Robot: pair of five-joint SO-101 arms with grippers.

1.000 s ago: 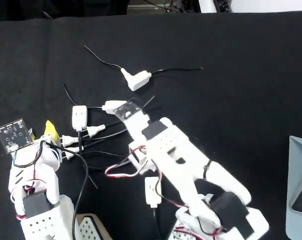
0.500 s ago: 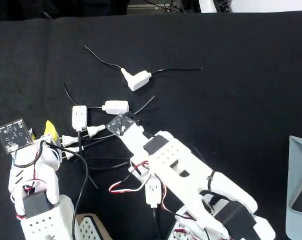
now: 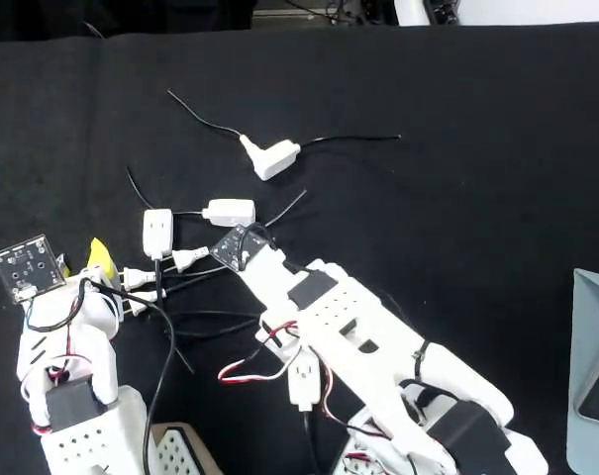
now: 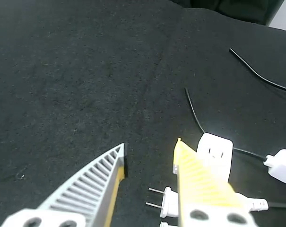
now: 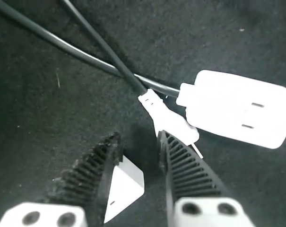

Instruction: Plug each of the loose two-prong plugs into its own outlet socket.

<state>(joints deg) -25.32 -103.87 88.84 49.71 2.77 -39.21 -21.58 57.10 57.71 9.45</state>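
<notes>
Several white two-prong plugs and outlet sockets lie tangled in black cords at the table's left. My right gripper (image 3: pixel 235 247) stands open over them, just near of one socket (image 3: pixel 230 211). In the right wrist view a plug (image 5: pixel 169 122) lies just past my right gripper's (image 5: pixel 138 137) fingertips, beside a socket (image 5: pixel 237 109); a white block's corner shows between the fingers. My left gripper (image 3: pixel 96 255) is open and empty low at the left. In its wrist view my left gripper (image 4: pixel 150 144) has a socket (image 4: pixel 216 151) and a plug (image 4: pixel 164 201) beside its yellow finger.
A white adapter (image 3: pixel 274 158) with thin cords lies farther back. Another socket (image 3: pixel 302 376) rests under the right arm. Two plugs (image 3: pixel 185 259) (image 3: pixel 136 277) lie between the arms. A grey bin (image 3: pixel 594 366) stands at the right edge. Black cloth covers the table.
The right arm has drawn back toward the near side and slightly left, uncovering the socket that its gripper was over. The left arm has not moved.
</notes>
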